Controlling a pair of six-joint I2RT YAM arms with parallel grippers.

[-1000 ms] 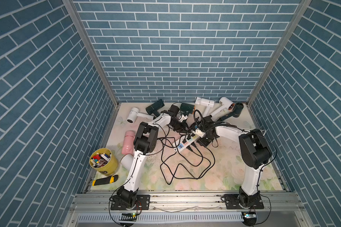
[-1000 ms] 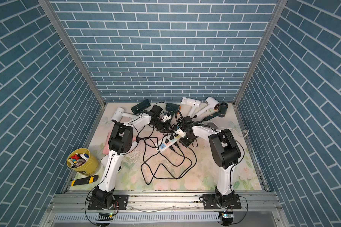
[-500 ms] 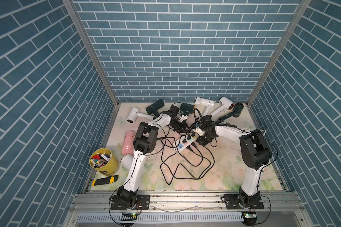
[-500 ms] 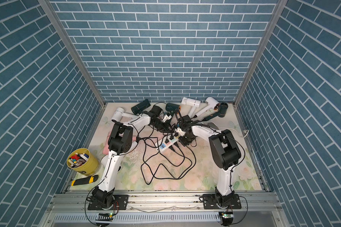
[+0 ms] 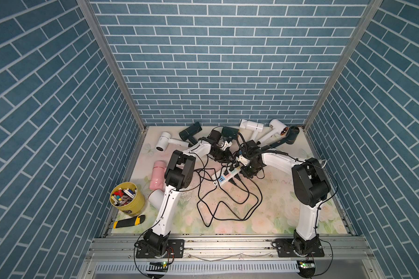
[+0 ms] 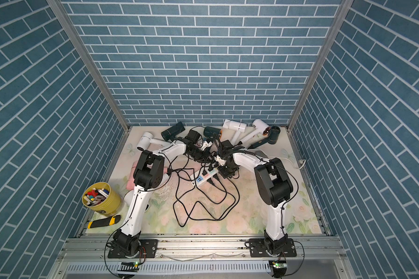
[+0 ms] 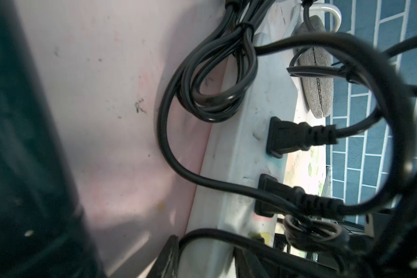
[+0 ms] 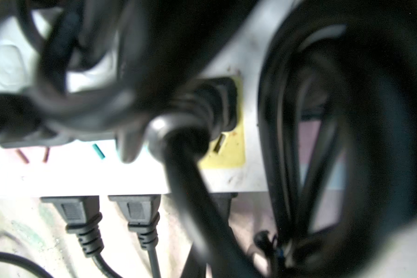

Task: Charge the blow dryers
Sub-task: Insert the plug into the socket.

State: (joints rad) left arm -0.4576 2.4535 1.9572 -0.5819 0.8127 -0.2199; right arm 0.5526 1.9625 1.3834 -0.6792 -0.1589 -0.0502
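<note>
White and dark green hammer-shaped blow dryers (image 5: 250, 125) are laid along the rear of the floral worktop (image 5: 276, 212), a pink blow dryer (image 5: 158, 175) beside the left arm (image 5: 166, 212). The right claw (image 5: 248, 171) is closed over the long white power strip (image 5: 224, 178), at a black plug (image 8: 217, 103); the left claw (image 5: 219, 155) is partly open by the strip and its cables

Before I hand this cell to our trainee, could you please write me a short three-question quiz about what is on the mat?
1. True or false: black plugs sit in the white power strip.
2. Which lies nearest the yellow tub of markers? A yellow-and-black utility knife; B grey fabric case; C white power strip.
3. Fill in: the one blow dryer that is neither white nor dark is ___.
Key: 1 true; 2 A; 3 pink.
</note>
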